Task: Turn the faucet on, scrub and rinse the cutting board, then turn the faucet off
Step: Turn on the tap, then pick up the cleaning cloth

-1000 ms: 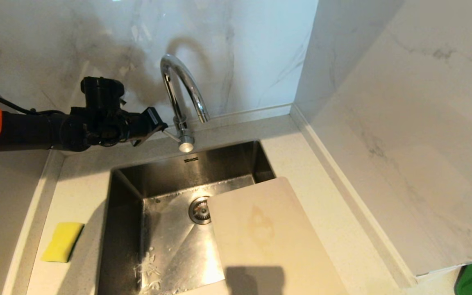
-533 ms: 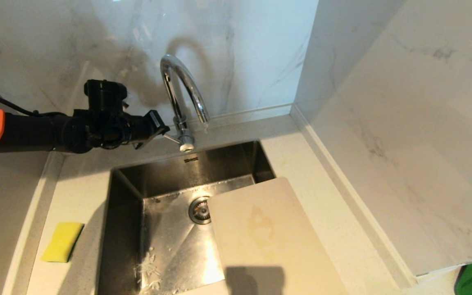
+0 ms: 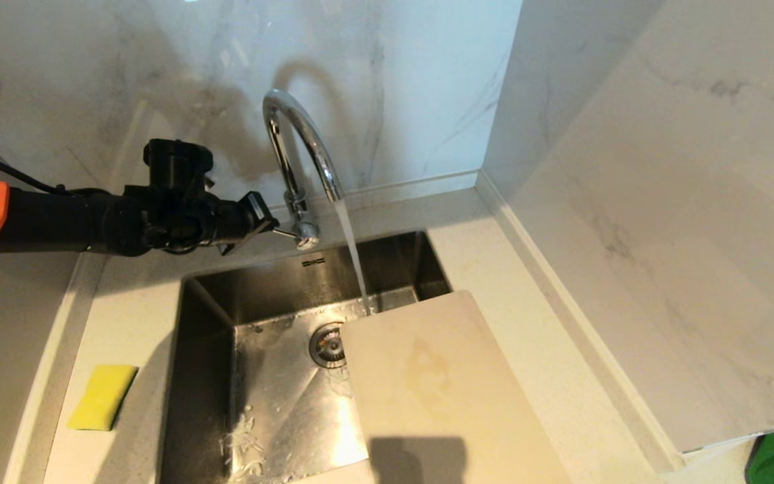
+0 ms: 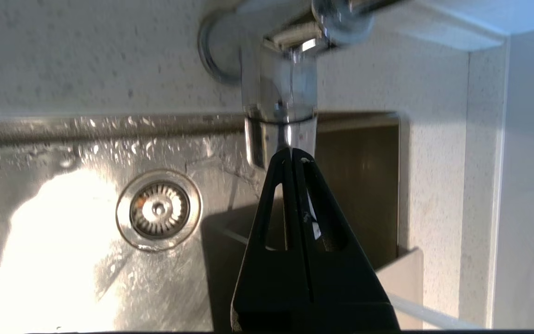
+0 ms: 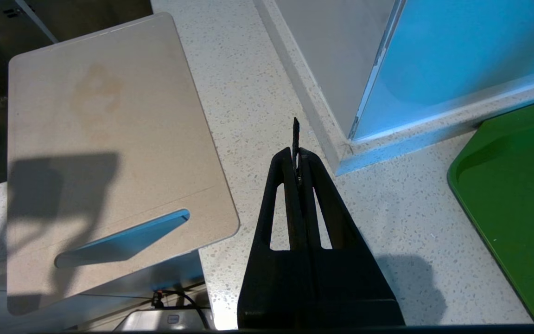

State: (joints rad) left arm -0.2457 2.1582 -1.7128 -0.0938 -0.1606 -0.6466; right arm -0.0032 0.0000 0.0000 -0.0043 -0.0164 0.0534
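**Water On, Scrubbing Still Ahead**

The tall chrome gooseneck faucet, upper centre, pours just past the far edge of the stained beige plastic cutting board lying across the steel sink. The left gripper, clenched empty, touches its lever. The right gripper is parked, clenched. Scrubbing, rinsing and shutoff remain.

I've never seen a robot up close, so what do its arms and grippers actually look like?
The left arm is a black tube with an orange section near the shoulder and a thin black cable trailing behind. The left gripper and right gripper are matte black, each with two flat triangular fingers with cut-out slots, tapering to a point.
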